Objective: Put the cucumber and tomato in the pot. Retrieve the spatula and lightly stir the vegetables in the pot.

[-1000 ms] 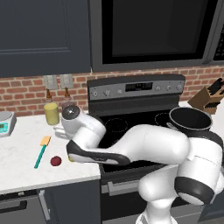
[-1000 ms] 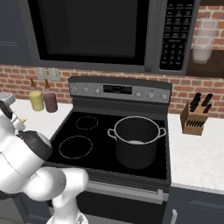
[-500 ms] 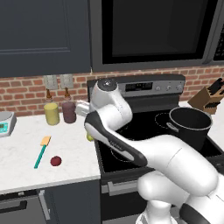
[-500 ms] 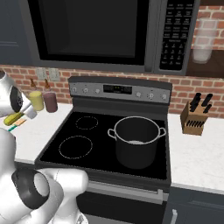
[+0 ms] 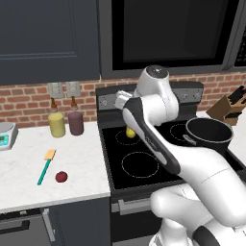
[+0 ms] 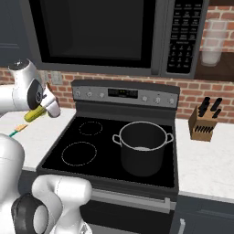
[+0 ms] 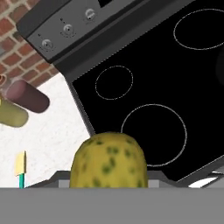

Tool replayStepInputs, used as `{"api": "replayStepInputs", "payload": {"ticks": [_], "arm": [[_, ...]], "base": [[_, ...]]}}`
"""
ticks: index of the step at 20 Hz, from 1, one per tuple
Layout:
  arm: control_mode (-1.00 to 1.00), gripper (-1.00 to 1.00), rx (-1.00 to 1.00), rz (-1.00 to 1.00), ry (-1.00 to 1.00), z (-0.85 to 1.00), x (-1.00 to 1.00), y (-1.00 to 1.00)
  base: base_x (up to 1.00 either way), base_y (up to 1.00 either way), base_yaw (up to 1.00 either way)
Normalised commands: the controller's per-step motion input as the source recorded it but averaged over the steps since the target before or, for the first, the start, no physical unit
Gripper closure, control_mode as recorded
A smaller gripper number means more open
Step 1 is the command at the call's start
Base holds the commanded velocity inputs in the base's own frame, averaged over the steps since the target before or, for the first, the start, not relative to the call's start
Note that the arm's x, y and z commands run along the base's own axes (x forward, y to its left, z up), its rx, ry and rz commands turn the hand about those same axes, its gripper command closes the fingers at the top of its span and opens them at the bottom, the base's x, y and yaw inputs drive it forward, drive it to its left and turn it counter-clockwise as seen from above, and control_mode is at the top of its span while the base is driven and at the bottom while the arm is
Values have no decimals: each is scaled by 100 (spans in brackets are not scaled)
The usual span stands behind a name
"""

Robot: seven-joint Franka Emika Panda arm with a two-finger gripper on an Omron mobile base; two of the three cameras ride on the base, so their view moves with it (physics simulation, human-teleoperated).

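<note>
Pincer (image 6: 37, 113) clamped on the cucumber (image 6: 35, 114) at left of frame above the stove's left edge, pot (image 6: 142, 147) on the right front burner, open black cooktop between, tomato (image 5: 61, 177) and spatula (image 5: 45, 166) on the bench (image 5: 29, 158) at lower left

The cucumber (image 7: 108, 159) I hold is matt yellow-green, mottled with darker spots — slightly rough-looking. Beyond the cucumber, the stove top (image 7: 166, 87) is glossy black glass. Left of the stove, the counter (image 5: 29, 158) is speckled white stone. The pot (image 6: 142, 146) on the stove looks like dark matt metal — grey at the rim.
</note>
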Motion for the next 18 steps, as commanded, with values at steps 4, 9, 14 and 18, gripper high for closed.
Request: {"api": "replayStepInputs", "payload": {"ticks": [4, 9, 14, 18], "arm": [[-100, 100, -2, -13, 2, 13, 11, -100], [-100, 100, -6, -14, 0, 1, 8, -100], [-100, 100, -6, -15, 0, 0, 3, -100], [-100, 100, -5, -14, 0, 0, 0, -100]], "base": [[0, 0, 0], [0, 0, 0], [0, 0, 0], [0, 0, 0]]}}
